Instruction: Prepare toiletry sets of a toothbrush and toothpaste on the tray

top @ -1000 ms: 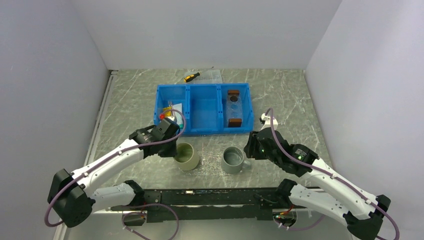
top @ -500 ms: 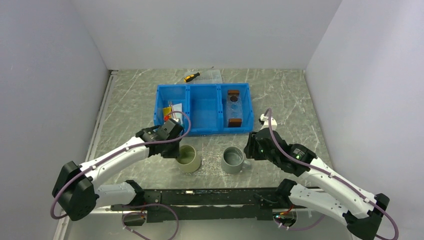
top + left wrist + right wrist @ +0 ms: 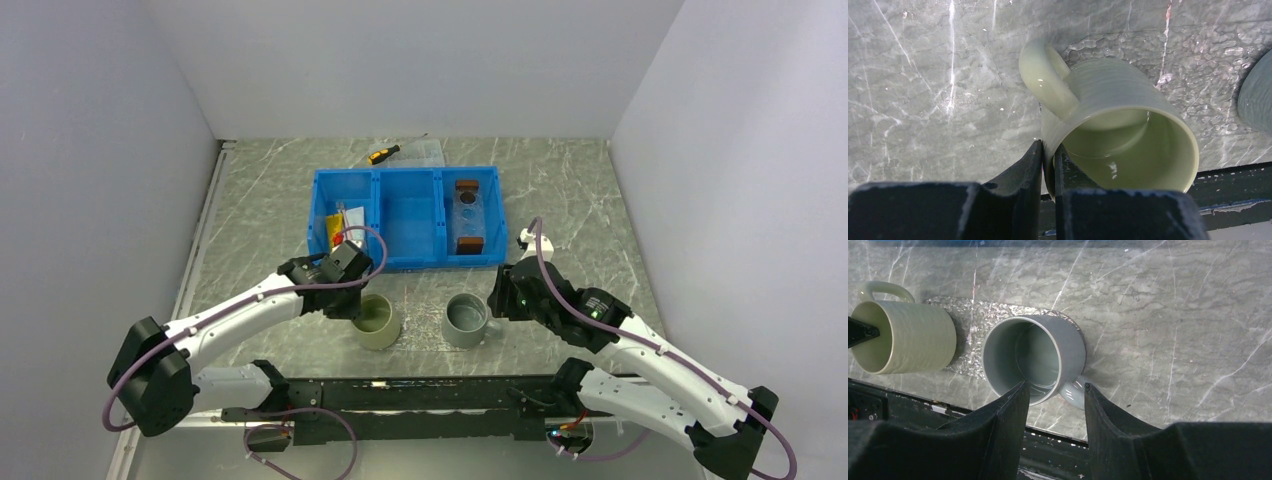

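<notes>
**Entry: table (image 3: 262, 205), two-arm station, sets not yet begun**

- **Change over the last second.** The left arm has drawn back from the front wall of the big blue three-compartment plastic bin (image 3: 410, 262). The ribbed pale green ceramic mug (image 3: 377, 322) has shifted slightly nearer with it. The right arm has not moved. Judgement: this is mug-shifting, not set-building, so the task proper is still to come.
- **Left hand (image 3: 1048, 147).** Closed on the green mug's rim wall, one finger inside and one outside, just beside the handle.
- **Right hand (image 3: 1055, 385).** Fingers spread, above and beside the smooth grey ceramic mug (image 3: 1033, 355), with nothing between them. No clamp is visible.
- **Small clear rectangular tray with wooden block ends (image 3: 468, 222).** Lies in the bin's right compartment. No tube or brush is visible on it.
- **Pale toothpaste tube and thin toothbrush.** Neither can be picked out. The left compartment holds mixed yellow, white and red items (image 3: 342, 224) too small to separate.
- **Yellow-and-black screwdriver (image 3: 384, 154).** Lies behind the bin.
- **Views compared.** Only the top view shows the bin's inside and the tray. Only the left wrist view shows the pinch on the rim, which the arm covers from above. All the views show the crinkled silver sheet (image 3: 983, 315) under both mugs.
</notes>
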Tool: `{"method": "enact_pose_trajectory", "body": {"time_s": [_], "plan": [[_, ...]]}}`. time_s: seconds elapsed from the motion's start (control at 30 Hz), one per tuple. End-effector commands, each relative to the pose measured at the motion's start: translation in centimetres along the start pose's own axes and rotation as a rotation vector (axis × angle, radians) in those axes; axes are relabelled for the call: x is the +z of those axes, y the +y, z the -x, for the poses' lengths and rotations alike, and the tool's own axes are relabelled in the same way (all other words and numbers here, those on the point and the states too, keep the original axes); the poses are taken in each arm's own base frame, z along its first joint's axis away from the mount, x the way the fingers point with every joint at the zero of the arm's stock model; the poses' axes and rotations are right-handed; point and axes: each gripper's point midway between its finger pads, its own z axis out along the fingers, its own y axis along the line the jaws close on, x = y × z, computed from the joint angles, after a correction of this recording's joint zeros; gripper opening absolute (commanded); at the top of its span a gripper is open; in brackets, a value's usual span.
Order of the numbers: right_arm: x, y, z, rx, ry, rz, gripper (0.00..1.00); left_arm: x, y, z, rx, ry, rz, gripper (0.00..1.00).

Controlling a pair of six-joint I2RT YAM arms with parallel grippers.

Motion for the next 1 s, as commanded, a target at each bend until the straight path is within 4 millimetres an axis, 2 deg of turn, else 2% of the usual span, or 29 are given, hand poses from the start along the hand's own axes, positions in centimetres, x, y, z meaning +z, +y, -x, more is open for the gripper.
{"method": "enact_pose_trajectory", "body": {"time_s": [0.0,0.8,0.97], "plan": [[0.11,0.3,0.37,0.022,-0.028,0.015,0.47,-1.1,-2.05,2.71,-0.005,-0.084,-0.057,0.0],[0.1,-0.12,-0.04,0.033,-0.029,0.009,0.5,-0.88,-2.78,2.71,0.037,-0.059,-0.03,0.0],[0.14,-0.19,-0.05,0.037,-0.03,0.007,0.52,-0.95,-2.66,2.71,0.045,-0.059,-0.018,0.04]]}}
